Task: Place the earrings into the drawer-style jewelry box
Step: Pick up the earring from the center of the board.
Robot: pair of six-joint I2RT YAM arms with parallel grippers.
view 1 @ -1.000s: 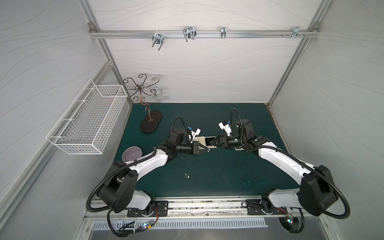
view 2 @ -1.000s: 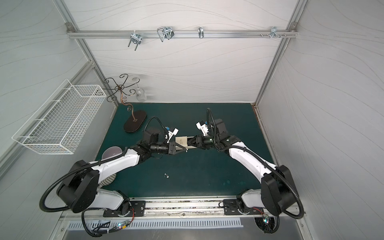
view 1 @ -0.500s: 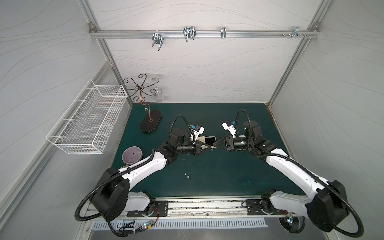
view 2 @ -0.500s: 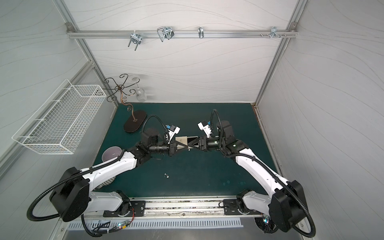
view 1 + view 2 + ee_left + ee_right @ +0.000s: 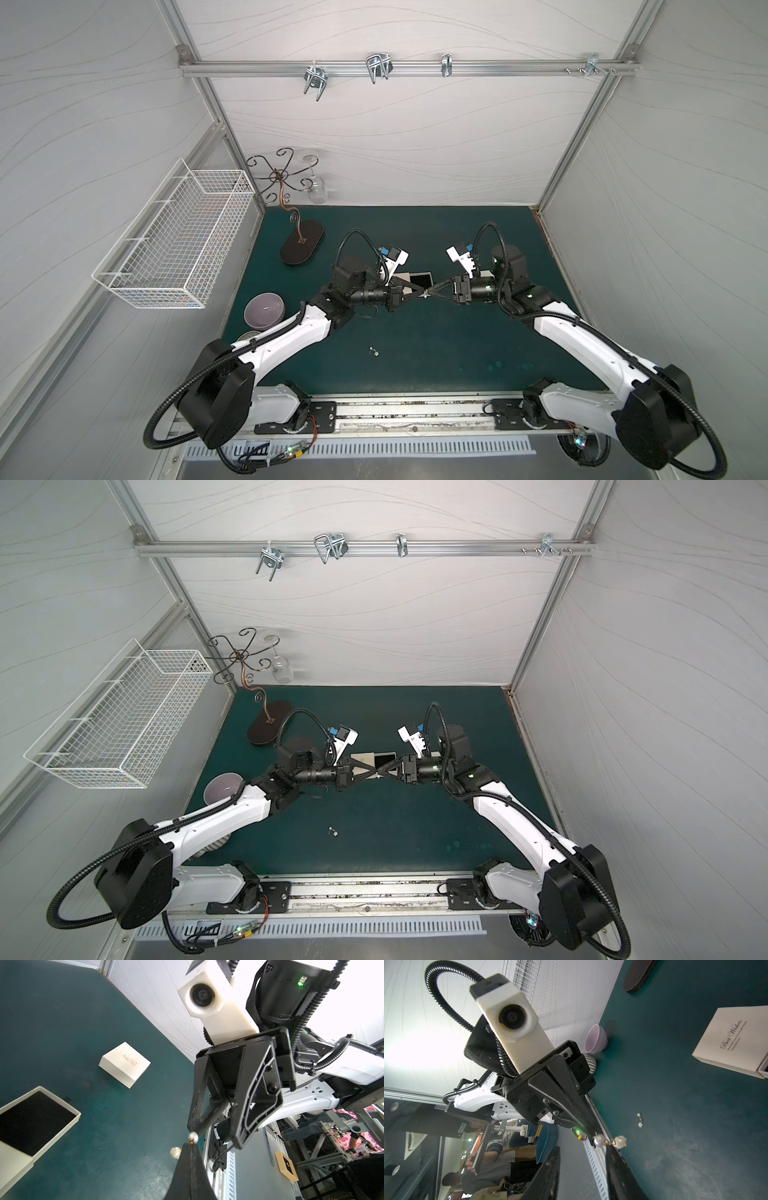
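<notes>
My left gripper [image 5: 423, 294] is shut on one of the earrings [image 5: 599, 1140], a pearl linked to a pale flower bead, held above the mat. My right gripper [image 5: 432, 292] meets it tip to tip and is open, with one fingertip [image 5: 609, 1147] against the earring's link. In the left wrist view the pearl [image 5: 192, 1137] pokes out past my shut left gripper [image 5: 192, 1145]. The drawer-style jewelry box [image 5: 401, 277] lies just behind, its black-lined drawer [image 5: 37, 1122] pulled out. Another earring [image 5: 374, 351] lies loose on the mat nearer the front.
A second white box [image 5: 124, 1064] sits on the green mat under the right arm. A purple bowl [image 5: 264, 311] stands at the left edge. A dark wine-glass rack [image 5: 301, 247] is at the back left. A wire basket [image 5: 174, 245] hangs on the left wall.
The right gripper has drifted slightly right while staying tip to tip with the left. The right jaws have opened a little wider. The left stays shut on the earring.
</notes>
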